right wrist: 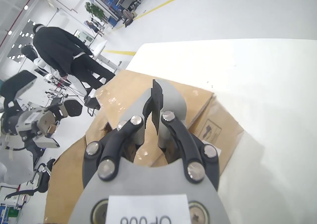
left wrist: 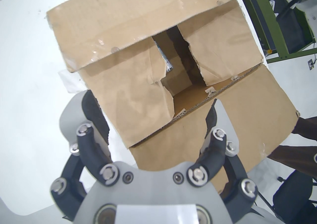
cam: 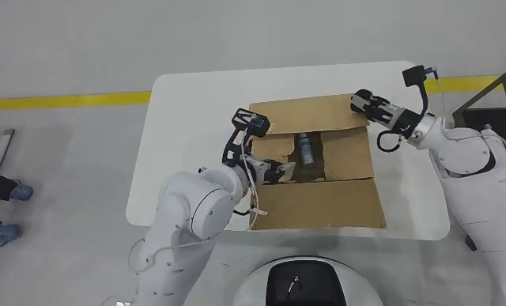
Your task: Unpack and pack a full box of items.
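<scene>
Box (cam: 308, 115) on table (cam: 182, 124), opening upward, long axis left-right, flaps spread.

Inner flaps (left wrist: 131, 91) hide most of the box (cam: 316, 205) interior; the grey item (cam: 305, 150) inside is a can.

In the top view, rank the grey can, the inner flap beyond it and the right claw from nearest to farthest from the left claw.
Measured from the left claw:
1. The grey can, lying in the open gap just beside that claw.
2. The inner flap, on the can's other side.
3. The right claw, at the corner of the far flap.
</scene>
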